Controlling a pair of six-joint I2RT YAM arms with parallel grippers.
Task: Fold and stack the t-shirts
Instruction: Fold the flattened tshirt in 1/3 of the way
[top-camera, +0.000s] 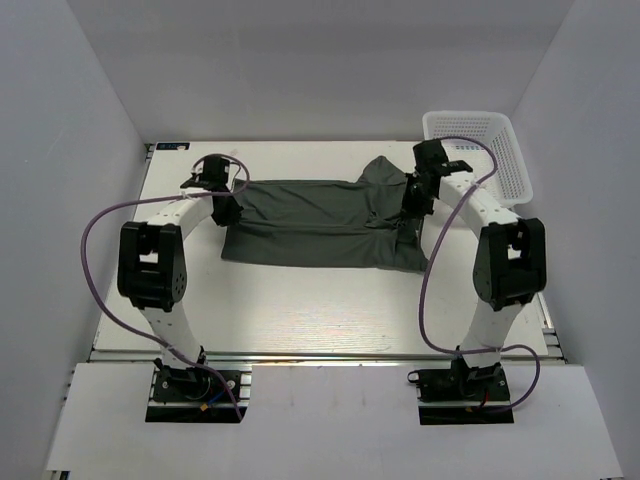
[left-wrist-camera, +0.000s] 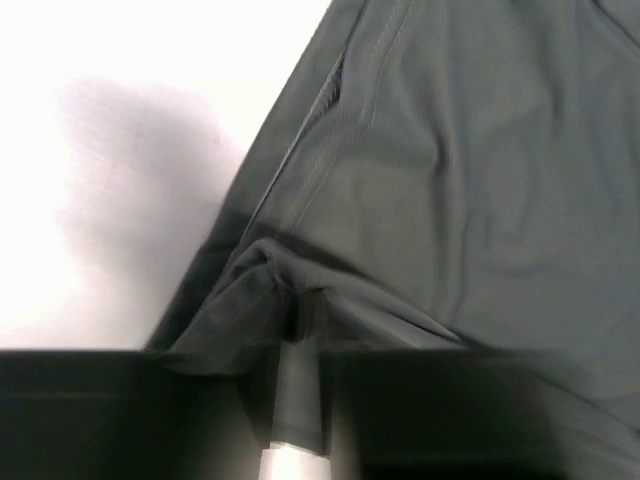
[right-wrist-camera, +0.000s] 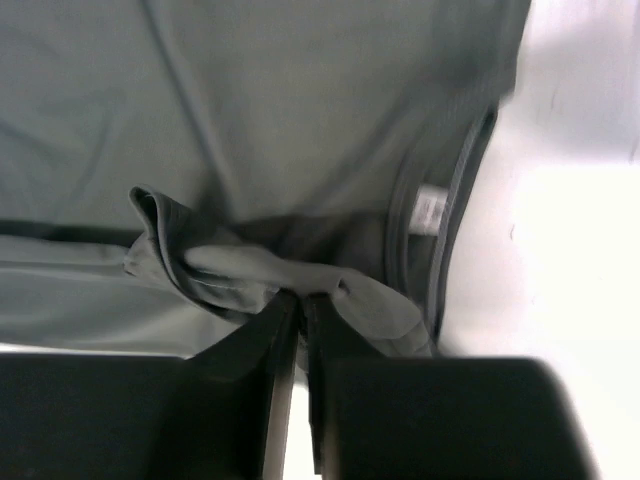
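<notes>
One dark grey-green t-shirt (top-camera: 320, 222) lies folded lengthwise across the middle of the table, a sleeve sticking up at its far right. My left gripper (top-camera: 226, 210) is shut on the shirt's left end; in the left wrist view the cloth (left-wrist-camera: 420, 170) bunches up at the gripper (left-wrist-camera: 298, 305). My right gripper (top-camera: 410, 205) is shut on a fold of the shirt near its neck; in the right wrist view the cloth (right-wrist-camera: 250, 120) gathers at the gripper (right-wrist-camera: 300, 298) and a small light neck tag (right-wrist-camera: 430, 210) shows beside the collar.
A white plastic mesh basket (top-camera: 480, 150) stands at the back right corner, close behind the right arm. White walls close in the table at the left, back and right. Purple cables loop beside both arms.
</notes>
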